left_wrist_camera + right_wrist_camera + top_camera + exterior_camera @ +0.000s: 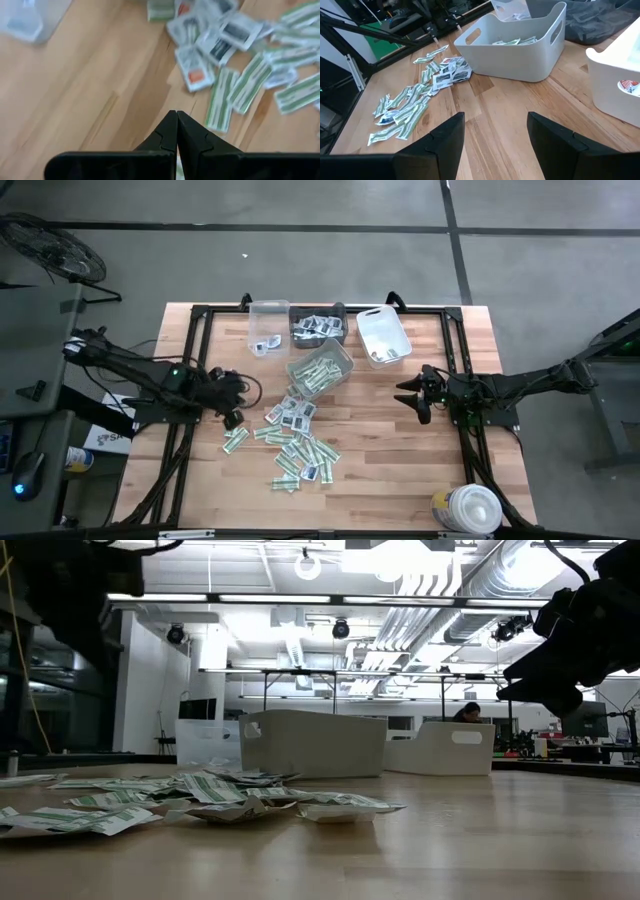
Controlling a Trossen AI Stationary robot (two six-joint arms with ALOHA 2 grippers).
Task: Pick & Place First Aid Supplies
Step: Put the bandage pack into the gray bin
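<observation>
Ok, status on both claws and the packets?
Left claw shut above bare wood, beside the pile. Right claw open, waiting. Small green-and-white flat sealed packets scattered loose. Nothing blocking.

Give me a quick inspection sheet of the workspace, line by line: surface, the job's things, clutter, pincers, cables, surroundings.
Surface: wooden table, mostly bare on the right half.
Job's things: packets scattered in a loose pile left of centre; more lie in the grey bin and the dark bin.
Clutter: clear bin, white bin, round white tub at the front right corner.
Pincers: left pincer shut, above the table beside the pile, nothing visibly held; right pincer open, empty, over bare wood.
Cables: bundle along the left arm.
Surroundings: a person far behind the table.
</observation>
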